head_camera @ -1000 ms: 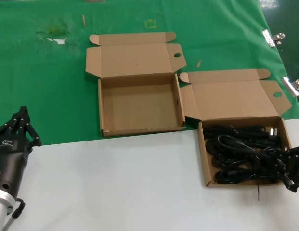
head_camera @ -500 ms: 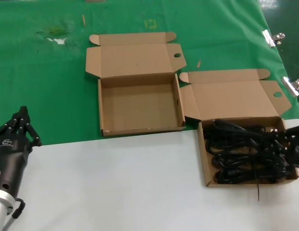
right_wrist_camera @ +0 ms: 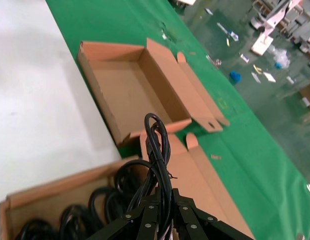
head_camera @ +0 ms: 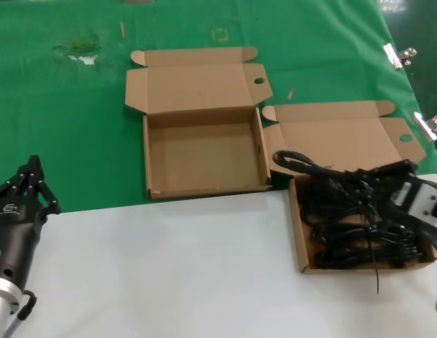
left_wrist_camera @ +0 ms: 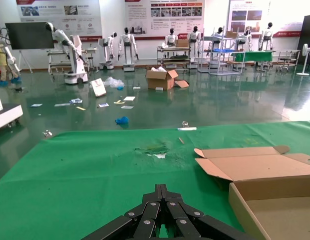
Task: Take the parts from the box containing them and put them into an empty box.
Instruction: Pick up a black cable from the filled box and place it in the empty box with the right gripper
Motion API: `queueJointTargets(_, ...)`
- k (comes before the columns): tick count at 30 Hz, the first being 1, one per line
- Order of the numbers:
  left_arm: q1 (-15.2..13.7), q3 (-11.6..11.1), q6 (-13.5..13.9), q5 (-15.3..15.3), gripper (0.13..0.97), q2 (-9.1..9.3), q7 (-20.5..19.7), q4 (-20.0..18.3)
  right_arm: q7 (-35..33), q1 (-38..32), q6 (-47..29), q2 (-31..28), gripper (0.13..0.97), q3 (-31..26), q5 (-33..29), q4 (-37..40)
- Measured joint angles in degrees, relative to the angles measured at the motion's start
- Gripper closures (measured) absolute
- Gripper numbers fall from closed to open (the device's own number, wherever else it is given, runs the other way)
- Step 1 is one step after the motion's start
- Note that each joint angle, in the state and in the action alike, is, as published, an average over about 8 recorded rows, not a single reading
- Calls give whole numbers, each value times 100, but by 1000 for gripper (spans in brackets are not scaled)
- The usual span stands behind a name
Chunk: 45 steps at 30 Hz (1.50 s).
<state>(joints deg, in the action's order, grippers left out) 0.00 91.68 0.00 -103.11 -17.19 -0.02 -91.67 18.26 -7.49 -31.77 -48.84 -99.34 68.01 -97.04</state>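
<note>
- a coiled black power cord (head_camera: 313, 169) is seen clamped between the closed fingers of the right gripper (head_camera: 366, 177), lifted above the box of cords (head_camera: 297, 232) at about 4 o'clock in the head view.
- in the right wrist view the same cord (right_wrist_camera: 157, 150) is shown rising from between the fingertips, its loop standing over the hinged lid.
- the remaining power cords (head_camera: 359, 236) are left lying in a tangle inside that box.
- the empty box (head_camera: 204, 151) is placed at about 10 o'clock of the full one, lid folded back, its near corner just beside the full box's lid tab.
- the left gripper (head_camera: 28, 184) is parked at 8 o'clock, at the edge of the green cloth (head_camera: 63, 127), with its fingers drawn together.
- the white tabletop (head_camera: 169, 267) is seen under the front of the full box.
</note>
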Motion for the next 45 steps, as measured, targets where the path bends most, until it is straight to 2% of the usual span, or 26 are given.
queueJointTargets(7,0,0,0,0,957,0,0,0,-53,-286,-163,418,927,-90,-354,19)
queueJointTargets(15,0,0,0,0,957,0,0,0,-66,-417,-317,602,927,-3,-513,-8)
queueJointTargets(33,0,0,0,0,957,0,0,0,-140,146,-641,-238,927,728,-109,-543)
queueJointTargets(45,0,0,0,0,957,0,0,0,-28,-40,-566,60,927,689,-203,-607)
